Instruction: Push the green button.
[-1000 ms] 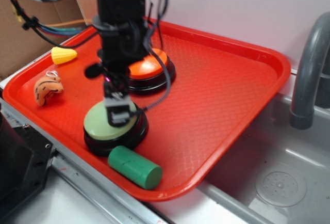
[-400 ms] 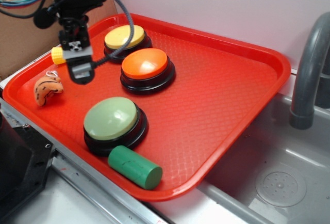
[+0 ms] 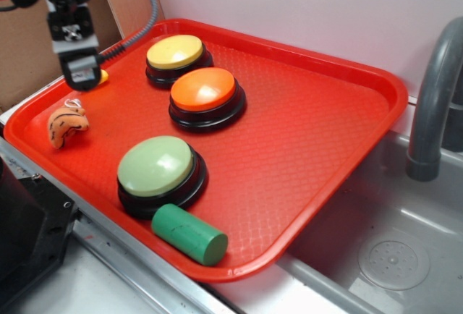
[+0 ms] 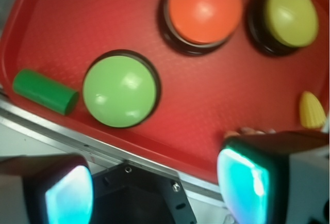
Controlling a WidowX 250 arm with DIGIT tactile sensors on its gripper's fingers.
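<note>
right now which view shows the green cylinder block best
The exterior view: the green cylinder block lies whole and sharp beside the green button. The wrist view shows it whole too, but blurrier, near the frame's left edge.

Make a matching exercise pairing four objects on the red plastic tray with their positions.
Things:
1. pale green domed button
2. dark green cylinder block
3. yellow domed button
4. orange domed button

Places:
A. middle of the three buttons
B. farthest back, nearest the wall
C. lying at the tray's front rim
D. just behind the cylinder

Pairs: 1-D, 2-C, 3-B, 4-A
</note>
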